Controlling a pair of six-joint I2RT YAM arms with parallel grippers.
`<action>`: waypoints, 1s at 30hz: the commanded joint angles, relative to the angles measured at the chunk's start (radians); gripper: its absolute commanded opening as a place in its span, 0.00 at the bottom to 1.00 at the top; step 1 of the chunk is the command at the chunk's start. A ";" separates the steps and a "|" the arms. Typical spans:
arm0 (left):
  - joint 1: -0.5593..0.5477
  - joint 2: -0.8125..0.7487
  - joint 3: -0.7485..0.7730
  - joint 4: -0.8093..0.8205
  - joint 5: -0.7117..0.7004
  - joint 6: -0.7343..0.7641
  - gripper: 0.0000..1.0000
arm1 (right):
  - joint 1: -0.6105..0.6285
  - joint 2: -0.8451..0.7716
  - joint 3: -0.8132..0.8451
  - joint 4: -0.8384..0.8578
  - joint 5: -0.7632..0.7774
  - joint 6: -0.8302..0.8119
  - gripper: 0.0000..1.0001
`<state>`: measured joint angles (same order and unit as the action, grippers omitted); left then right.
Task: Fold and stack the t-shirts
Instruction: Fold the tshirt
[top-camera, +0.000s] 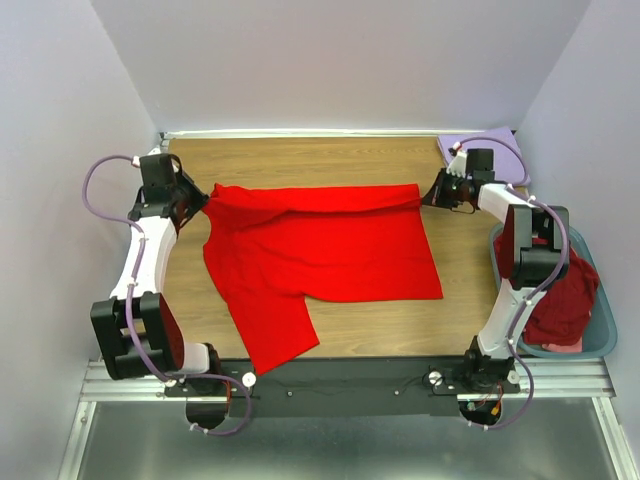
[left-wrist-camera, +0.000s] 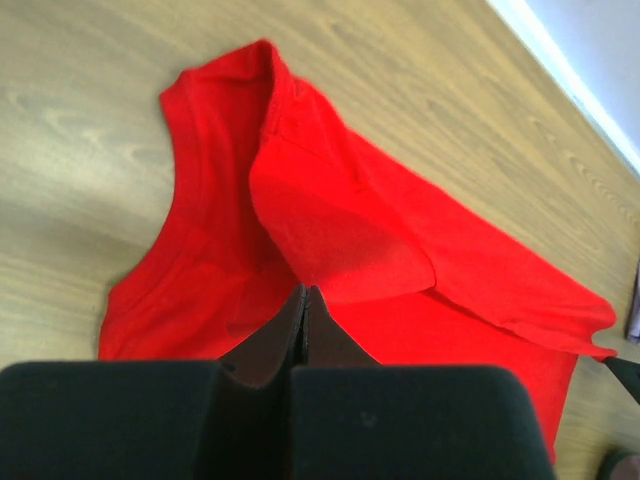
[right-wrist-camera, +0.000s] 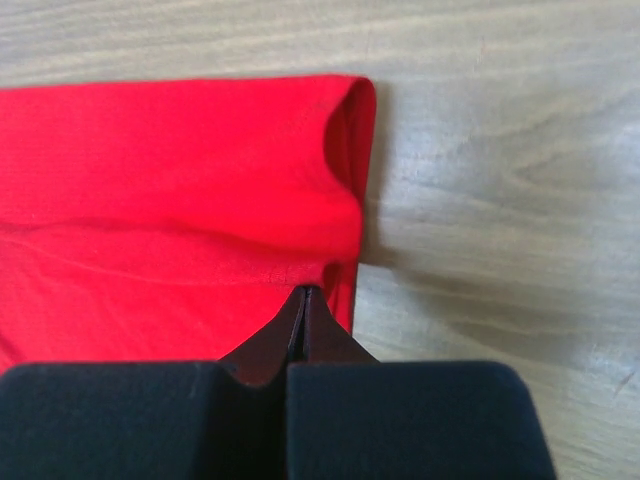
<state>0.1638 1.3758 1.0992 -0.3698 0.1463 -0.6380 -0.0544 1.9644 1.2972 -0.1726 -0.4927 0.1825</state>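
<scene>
A bright red t-shirt lies spread on the wooden table, its far edge folded over toward the front. My left gripper is at the shirt's far left corner, jaws shut, pinching a fold of the red cloth at its tips. My right gripper is at the far right corner, jaws shut on the folded edge of the red cloth at its tips. A pale lavender shirt lies flat at the far right corner of the table.
A teal-blue basket stands off the table's right edge and holds darker maroon shirts. One red sleeve reaches toward the near edge. Grey walls close in on the left, back and right.
</scene>
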 joint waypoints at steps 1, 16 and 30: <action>0.010 -0.046 -0.050 0.031 -0.017 -0.020 0.00 | -0.004 -0.039 -0.033 0.012 0.028 0.002 0.01; 0.025 -0.130 -0.206 0.035 -0.048 -0.012 0.00 | -0.004 -0.007 -0.024 0.016 0.022 0.020 0.04; 0.023 -0.132 -0.271 0.066 0.009 0.011 0.00 | -0.002 -0.114 -0.130 0.015 0.028 0.087 0.27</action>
<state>0.1802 1.2602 0.8524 -0.3344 0.1333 -0.6434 -0.0544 1.9270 1.2137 -0.1665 -0.4828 0.2249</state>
